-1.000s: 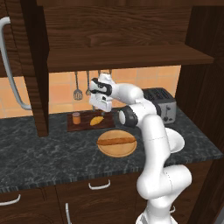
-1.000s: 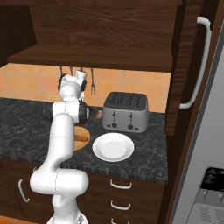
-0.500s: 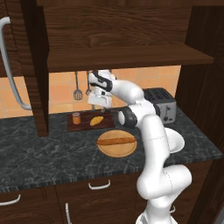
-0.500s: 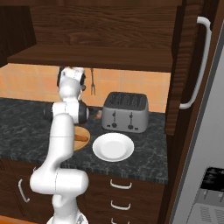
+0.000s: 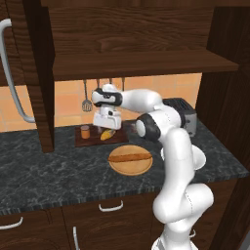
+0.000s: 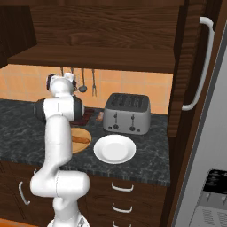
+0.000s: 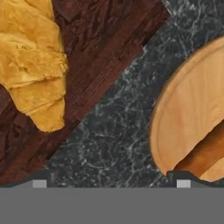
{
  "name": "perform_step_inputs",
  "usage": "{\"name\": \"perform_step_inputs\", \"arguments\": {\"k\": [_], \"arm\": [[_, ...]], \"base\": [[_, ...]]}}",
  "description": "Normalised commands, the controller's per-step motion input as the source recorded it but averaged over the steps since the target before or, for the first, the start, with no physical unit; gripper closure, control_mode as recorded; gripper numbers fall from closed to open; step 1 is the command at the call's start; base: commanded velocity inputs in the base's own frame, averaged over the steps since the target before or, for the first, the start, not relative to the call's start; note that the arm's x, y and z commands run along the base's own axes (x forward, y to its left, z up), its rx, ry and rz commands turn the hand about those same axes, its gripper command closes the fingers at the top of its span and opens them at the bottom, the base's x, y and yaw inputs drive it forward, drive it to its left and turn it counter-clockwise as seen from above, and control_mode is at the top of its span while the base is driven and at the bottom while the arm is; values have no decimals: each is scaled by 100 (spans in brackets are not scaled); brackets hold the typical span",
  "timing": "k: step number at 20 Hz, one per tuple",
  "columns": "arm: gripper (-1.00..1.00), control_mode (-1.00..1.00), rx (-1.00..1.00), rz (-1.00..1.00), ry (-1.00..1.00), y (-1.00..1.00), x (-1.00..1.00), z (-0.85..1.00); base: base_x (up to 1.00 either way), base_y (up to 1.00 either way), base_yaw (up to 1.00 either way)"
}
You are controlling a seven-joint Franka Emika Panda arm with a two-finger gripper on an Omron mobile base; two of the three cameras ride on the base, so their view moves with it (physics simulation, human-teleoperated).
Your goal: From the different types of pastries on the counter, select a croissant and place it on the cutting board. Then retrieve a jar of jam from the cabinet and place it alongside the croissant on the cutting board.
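Standing over the back part of the counter (image 5: 58, 171), the gripper (image 5: 107, 126) hangs just above the cutting board (image 5: 93, 140) with its jaws wide apart and nothing between them. One croissant (image 5: 108, 134) lies on this board, near its right end, and one jar of jam (image 5: 85, 132) stands upright near its left end; the two are close but apart. In the hand view the croissant (image 7: 33, 61) lies on the dark grain of the board (image 7: 96, 52), and the gap between the fingertips (image 7: 39, 178) is off to its side, over the counter stone.

Just in front of the cutting board, toward the front edge of the counter, lies one round pale board (image 5: 130, 162) with one long brown loaf (image 5: 130, 156) across it. One toaster (image 6: 127, 113) stands at the back of the counter to the right of the arm, and one white plate (image 6: 115, 149) lies in front of it near the front edge. Four utensils (image 5: 87, 97) hang on the orange tiled wall behind the gripper. The cabinet (image 5: 132, 44) with its thick shelf is above the whole area, and its open door with one long curved handle (image 5: 12, 83) stands at the left end of the counter, near the cutting board.
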Motion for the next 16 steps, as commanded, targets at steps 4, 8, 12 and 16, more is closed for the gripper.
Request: {"name": "perform_step_inputs", "arguments": {"k": [4,8,12,16], "arm": [[-100,-100,11,0,-40,0,-100,-9],[-100,-100,8,-2,-14,3,-57,0],[-100,-100,2,0,-10,47,-100,0],[-100,-100,0,3,-12,54,-100,0]], "base": [[0,0,0],[0,0,0],[0,0,0],[0,0,0]]}}
